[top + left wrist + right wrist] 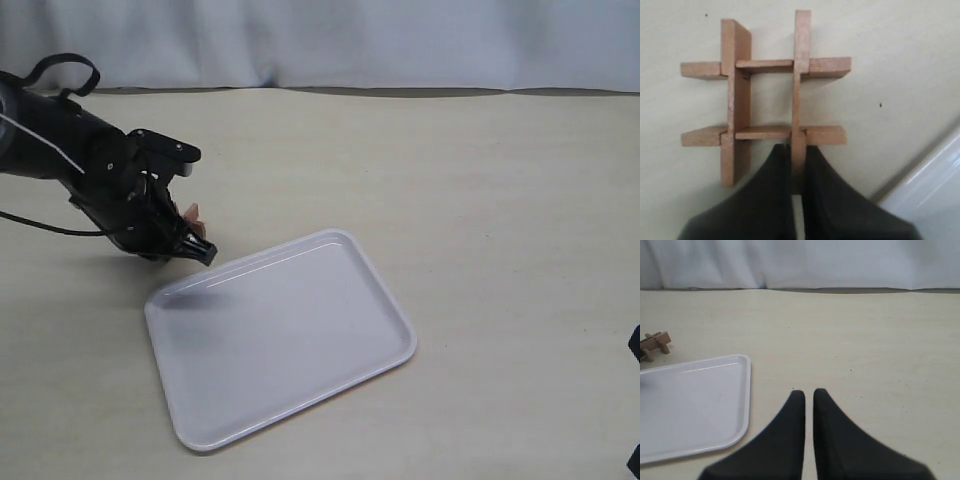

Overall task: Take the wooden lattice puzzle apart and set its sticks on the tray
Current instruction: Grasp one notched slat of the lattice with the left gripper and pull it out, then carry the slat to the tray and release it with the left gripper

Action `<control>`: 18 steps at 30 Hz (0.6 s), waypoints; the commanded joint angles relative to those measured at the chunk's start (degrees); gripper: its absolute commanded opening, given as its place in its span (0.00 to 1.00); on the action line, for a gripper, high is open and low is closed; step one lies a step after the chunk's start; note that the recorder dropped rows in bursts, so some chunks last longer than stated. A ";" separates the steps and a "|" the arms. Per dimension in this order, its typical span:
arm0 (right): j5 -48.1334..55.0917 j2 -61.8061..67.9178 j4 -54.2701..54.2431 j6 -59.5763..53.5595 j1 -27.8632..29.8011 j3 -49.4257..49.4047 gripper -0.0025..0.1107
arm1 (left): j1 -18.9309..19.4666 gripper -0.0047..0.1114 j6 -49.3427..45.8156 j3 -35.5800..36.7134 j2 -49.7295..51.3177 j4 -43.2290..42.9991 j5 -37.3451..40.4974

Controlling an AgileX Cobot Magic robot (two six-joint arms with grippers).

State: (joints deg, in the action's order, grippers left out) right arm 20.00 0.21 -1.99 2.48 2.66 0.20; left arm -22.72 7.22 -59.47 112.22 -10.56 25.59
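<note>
- Four crossed sticks make up the wooden lattice puzzle [764,64], all locked in a hash shape. It lies on the worktop [450,180] just outside a corner of the white tray [280,340], and none of it is in the tray.
- The left claw [798,150] is clamped on the end of one stick [801,75], its dark fingers pinching the stick from both sides where it juts past the lattice.
- The right claw [809,392] hangs over bare worktop on the tray's other side, well apart from the puzzle. Its fingers are drawn together on nothing.
- This looks like the very first step: freeing the first stick, with all the tray work to come.
- The next move likely calls for a straight pull along the notches. With nothing bracing the rest, the whole grid may lift with the stick; the idle claw may need to come across the tray and hold it.
- The wood is pale brown with square-cut slots and looks snugly fitted.
</note>
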 commanded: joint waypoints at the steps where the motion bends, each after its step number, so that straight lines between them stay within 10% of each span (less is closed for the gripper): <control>1: -0.22 -0.21 -0.14 -0.32 -0.14 -0.20 0.07 | 0.16 0.04 0.34 0.01 -3.38 -0.29 0.62; 11: -0.22 -0.21 -0.14 -0.32 -0.14 -0.20 0.07 | -0.74 0.04 -3.23 0.01 -10.15 3.62 2.39; 18: -0.22 -0.21 -0.14 -0.32 -0.14 -0.20 0.07 | -9.46 0.04 -17.05 0.01 -11.80 14.63 3.16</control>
State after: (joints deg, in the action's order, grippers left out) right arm 20.00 0.21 -1.99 2.48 2.66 0.20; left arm -28.72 -4.42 -59.47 100.53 -0.60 27.94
